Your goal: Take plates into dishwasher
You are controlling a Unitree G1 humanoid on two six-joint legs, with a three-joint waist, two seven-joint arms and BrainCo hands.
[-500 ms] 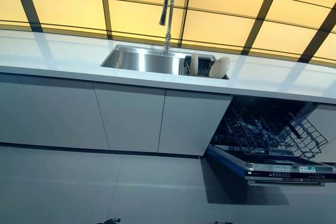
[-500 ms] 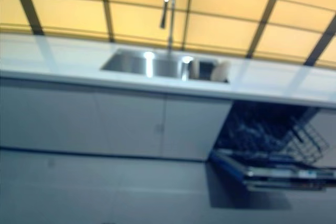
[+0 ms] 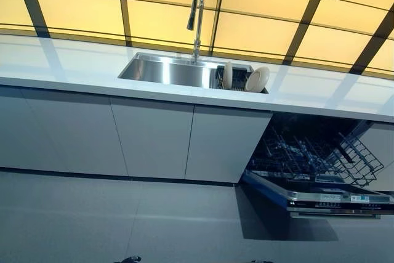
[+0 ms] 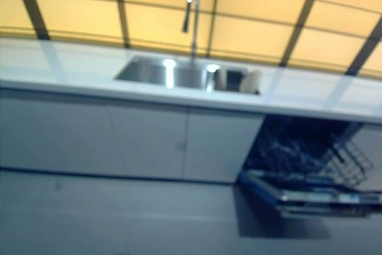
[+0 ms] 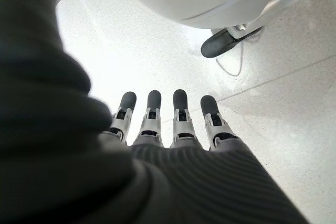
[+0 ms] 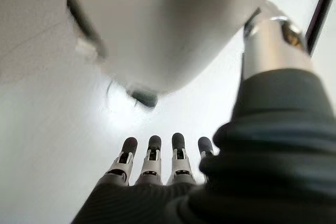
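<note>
Both hands are empty. The left hand (image 5: 168, 124) has its fingers straight out in a row, pointing down at the pale speckled floor (image 5: 294, 108), holding nothing. Same with the right hand (image 6: 152, 163): fingers straight and relaxed, nothing in them, floor past the tips. Just the tips of both hands show up at the bottom edge of the left eye view.

Out in front there's a long white counter (image 3: 74, 60) with a steel sink (image 3: 166, 71) set into it and a tall curved tap (image 3: 196, 20) at the back edge of the sink. The plates (image 3: 257, 79) are in a small dark rack (image 3: 237, 81) at the right end of the sink, standing on edge and leaning a bit. I can make out two pale ones, a thinner one (image 3: 227, 75) on the left side of the rack and a rounder one on the right; the right eye view is too soft to add anything.

Below the counter run flat grey cabinet doors (image 3: 154, 137). To the right of them, under the counter, the dishwasher (image 3: 320, 164) is open, door (image 3: 335, 200) dropped down flat, and the wire basket (image 3: 308, 152) is pulled out over it. Can't spot any plates in it.

Behind the counter is a wall of glowing yellow panels (image 3: 258, 29) split by dark strips.
</note>
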